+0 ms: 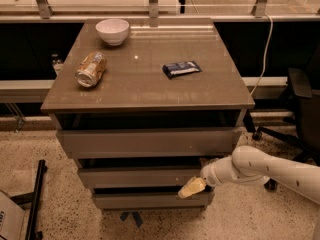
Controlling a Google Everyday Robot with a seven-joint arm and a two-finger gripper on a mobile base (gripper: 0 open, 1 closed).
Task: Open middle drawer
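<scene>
The grey-brown cabinet has three drawer fronts stacked under its top. The middle drawer shows a flat, handleless front with a dark gap above it. The top drawer is the widest, and the bottom drawer is the narrowest. My white arm comes in from the right. My gripper, with yellowish fingertips, is at the right end of the middle drawer's lower edge, in front of the gap above the bottom drawer.
On the cabinet top lie a white bowl, a tipped can and a dark snack bar. An office chair stands at the right. A black bar lies on the speckled floor at the left.
</scene>
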